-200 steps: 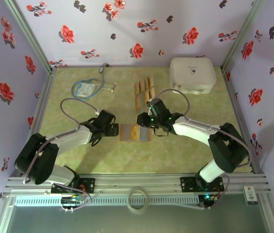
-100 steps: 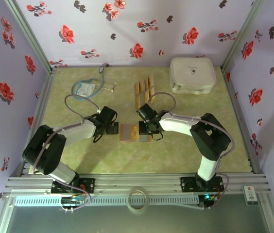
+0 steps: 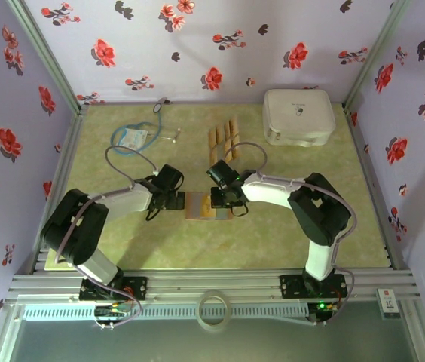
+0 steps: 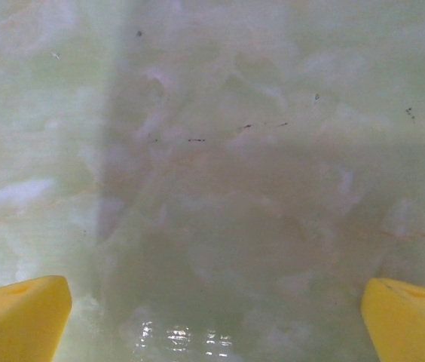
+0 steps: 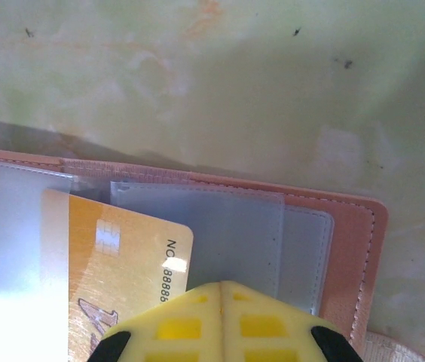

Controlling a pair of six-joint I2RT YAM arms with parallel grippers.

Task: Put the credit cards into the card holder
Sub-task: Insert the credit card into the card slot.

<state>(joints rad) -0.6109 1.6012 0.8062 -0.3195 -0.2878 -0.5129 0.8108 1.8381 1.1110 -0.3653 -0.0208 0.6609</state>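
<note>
The card holder [image 3: 197, 205] lies open on the table between my two grippers, its reddish leather rim [image 5: 357, 249] framing clear pockets. A gold credit card [image 5: 114, 260] lies across its middle, partly under a clear pocket. Several long tan sticks [image 3: 223, 138] lie in a row farther back. My right gripper [image 3: 217, 200] hovers low over the holder, its yellow fingertips shut together [image 5: 222, 290] at the gold card's edge, with nothing seen between them. My left gripper [image 3: 178, 200] sits by the holder's left edge, open wide [image 4: 212, 320] over bare table.
A white rounded case [image 3: 298, 115] stands at the back right. A blue-tubed stethoscope [image 3: 139, 136] lies at the back left. Flowered walls close in the table on three sides.
My right gripper has moved down onto the open holder and closed its fingers. The left gripper has shifted slightly toward the holder's left edge, still open.
</note>
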